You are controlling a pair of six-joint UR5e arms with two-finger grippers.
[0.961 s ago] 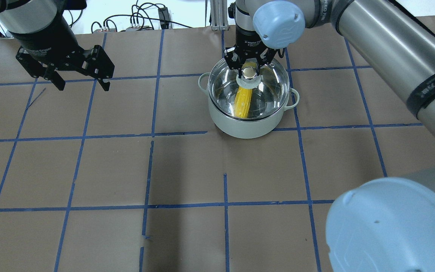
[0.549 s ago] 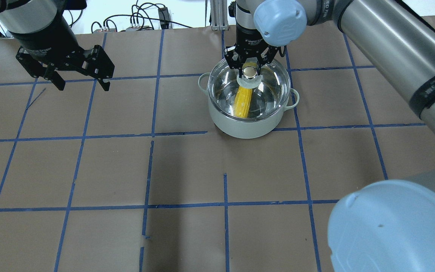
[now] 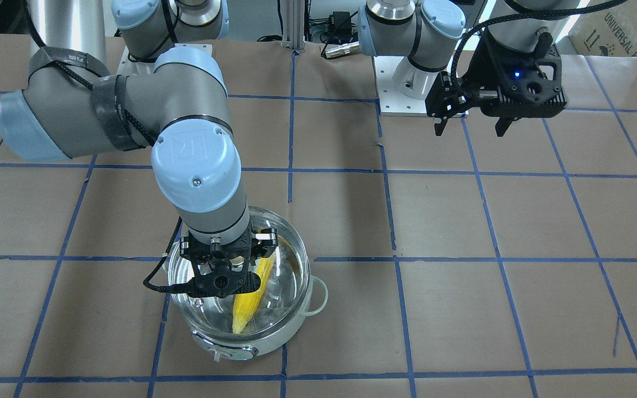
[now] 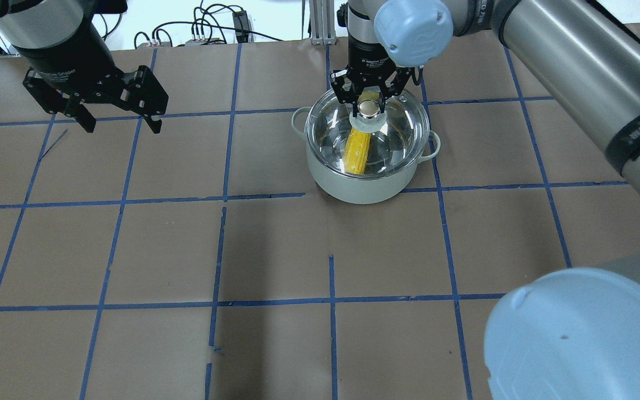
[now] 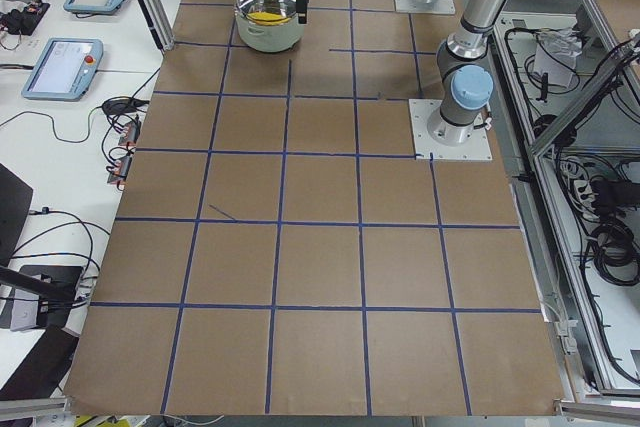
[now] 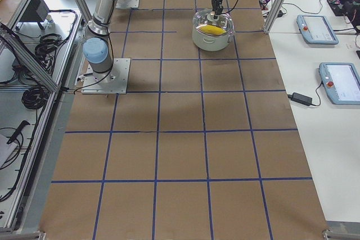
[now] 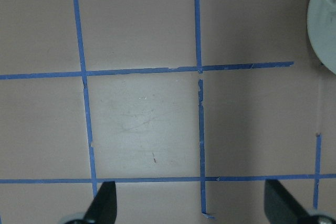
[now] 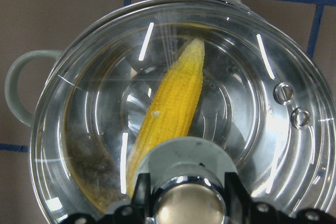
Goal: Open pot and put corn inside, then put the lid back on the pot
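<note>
Evidently the corn lies inside the pot near the far edge of the counter, lid seated. The right gripper clamps its knob. Lifting away unreleased would drag the lid off. The left gripper hangs open, far-left corner.

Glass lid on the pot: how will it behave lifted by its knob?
The lid looks like clear glass, so probably rigid, fairly heavy, and breakable if dropped. Its knob is shiny, rounded metal, likely slippery in the right gripper. Held centrally, it should hang roughly level.
</note>
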